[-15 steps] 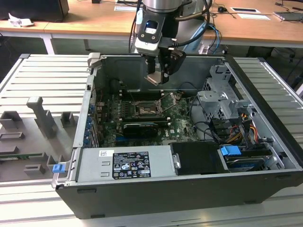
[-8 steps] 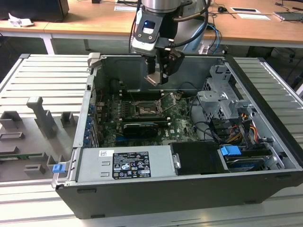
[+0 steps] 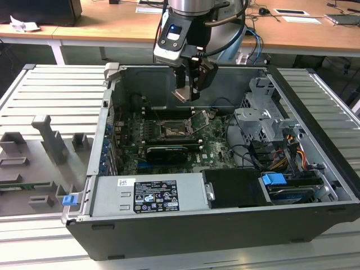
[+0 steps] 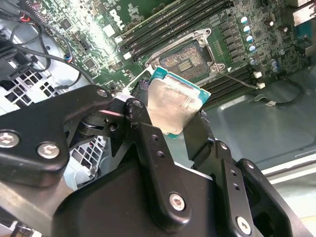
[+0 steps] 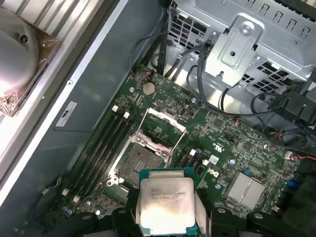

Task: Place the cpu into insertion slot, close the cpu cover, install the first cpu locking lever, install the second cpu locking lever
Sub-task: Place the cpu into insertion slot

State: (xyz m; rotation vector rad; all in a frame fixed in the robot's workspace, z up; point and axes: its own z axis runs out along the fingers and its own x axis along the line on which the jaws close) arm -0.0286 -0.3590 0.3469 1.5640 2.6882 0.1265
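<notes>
The gripper clamps the cpu by two opposite edges above the open insertion slot; it looks light, stiff and fragile, so the edges seem the safest hold.

Insertion slot uncovered; open air above it, up to claw gripping cpu. Cpu cover stands raised at slot's edge, toward drive cage. Cables crowd that side. Graphics card close beside slot.
</notes>
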